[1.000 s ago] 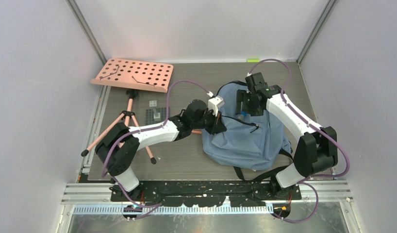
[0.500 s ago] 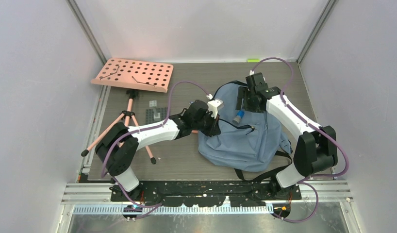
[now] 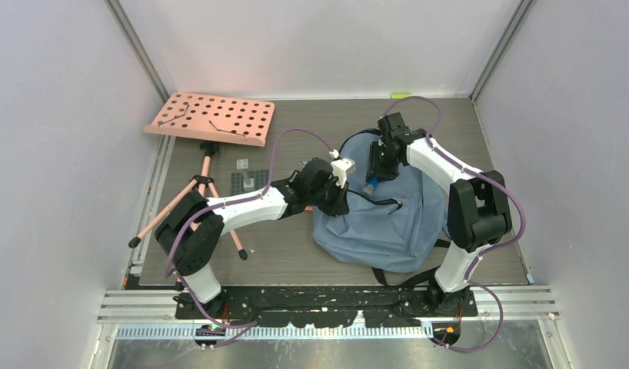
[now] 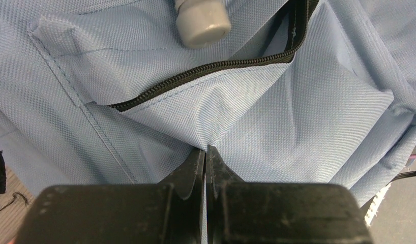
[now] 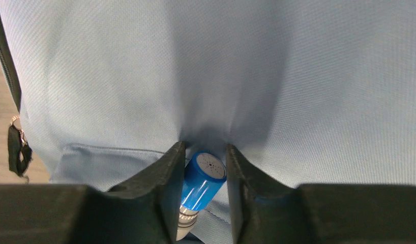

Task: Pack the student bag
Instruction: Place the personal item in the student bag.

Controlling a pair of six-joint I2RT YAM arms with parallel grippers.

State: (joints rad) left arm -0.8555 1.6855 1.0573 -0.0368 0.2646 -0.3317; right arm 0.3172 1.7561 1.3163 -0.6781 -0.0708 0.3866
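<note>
Black webbing straps (image 3: 404, 277) trail off the near end of the blue-grey bag (image 3: 388, 223), which lies flat on the bench (image 3: 281, 254) in front of the right arm's base. A little further in, the left pincer (image 4: 206, 150) is clenched on a pinch of the bag's fabric just below the open zip (image 4: 206, 68), and it has held that fold throughout the last second (this keeps the pocket mouth gaping).

Beyond the zip lies a tube (image 5: 203, 178) with a blue cap and a grey body. Its grey end sits right at the pocket mouth, though I cannot tell whether it has passed the lip. This is where the change is. Half a second ago the tube lay loose on the bag with the right pincer (image 5: 204, 147) spread wide above it. Now that arm has swung in and the jaws have narrowed onto both sides of the blue cap, grasping it.

That looks like a re-grip to steer the tube into the pocket, so the packing is not yet done.

Furthest off, at the far left, stands a pink perforated music stand (image 3: 211, 117).
</note>
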